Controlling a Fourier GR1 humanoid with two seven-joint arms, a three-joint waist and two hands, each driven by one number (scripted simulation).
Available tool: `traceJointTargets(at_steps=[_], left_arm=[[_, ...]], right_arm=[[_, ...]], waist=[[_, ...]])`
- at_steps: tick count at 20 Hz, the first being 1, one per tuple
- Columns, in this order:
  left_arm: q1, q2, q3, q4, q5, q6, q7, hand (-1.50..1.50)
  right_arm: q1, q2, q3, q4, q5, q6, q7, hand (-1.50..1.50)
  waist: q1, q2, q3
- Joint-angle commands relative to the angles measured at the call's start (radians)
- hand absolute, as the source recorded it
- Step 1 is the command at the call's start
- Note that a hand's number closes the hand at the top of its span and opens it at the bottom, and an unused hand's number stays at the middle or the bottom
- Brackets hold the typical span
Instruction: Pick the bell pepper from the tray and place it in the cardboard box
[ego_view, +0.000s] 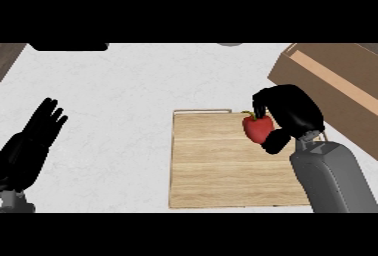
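The right hand (289, 111) is curled round the red pepper (257, 128), its fingers (260, 104) wrapping over the top by the green stem and its thumb closing in from below, so the pepper is pinched between them. The pepper shows over the upper right part of the wooden tray (214, 170); whether it is lifted off the wood or resting on it cannot be told from this steep view. The tray lies flat on the white surface (118, 90), and the grey right forearm (332, 177) crosses its right edge, coming in from the lower right. The cardboard box (332, 75) stands at the upper right, near the tray's far corner and just beyond the right hand, its open top partly cut off by the view's edge. The left hand (33, 137) is at the left edge, well apart from the tray, open with fingers straight and pointing up, holding nothing.
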Motion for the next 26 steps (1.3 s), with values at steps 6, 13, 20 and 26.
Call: traceJointTargets(at_steps=[6,13,20,26], left_arm=[[-0.003,0.011,0.019,0.057,0.012,-0.031,-0.021,0.0],[-0.008,-0.029,-0.014,-0.013,-0.015,0.014,0.009,0.0],[-0.028,0.016,0.026,0.019,0.014,-0.032,0.011,0.0],[-0.069,-0.005,0.006,0.008,-0.012,0.003,0.041,0.0]], right_arm=[[-0.109,0.024,-0.121,-0.373,-0.036,0.091,0.188,1.5],[-0.234,-0.083,-0.333,-0.334,-0.07,0.121,0.248,1.5],[-0.352,-0.231,-0.438,-0.049,-0.088,0.043,0.147,1.5],[-0.299,-0.296,-0.433,0.104,-0.074,-0.077,0.008,1.5]], waist=[[-0.011,-0.004,0.0],[0.003,0.0,0.0],[0.012,0.004,0.0],[0.009,0.004,0.001]])
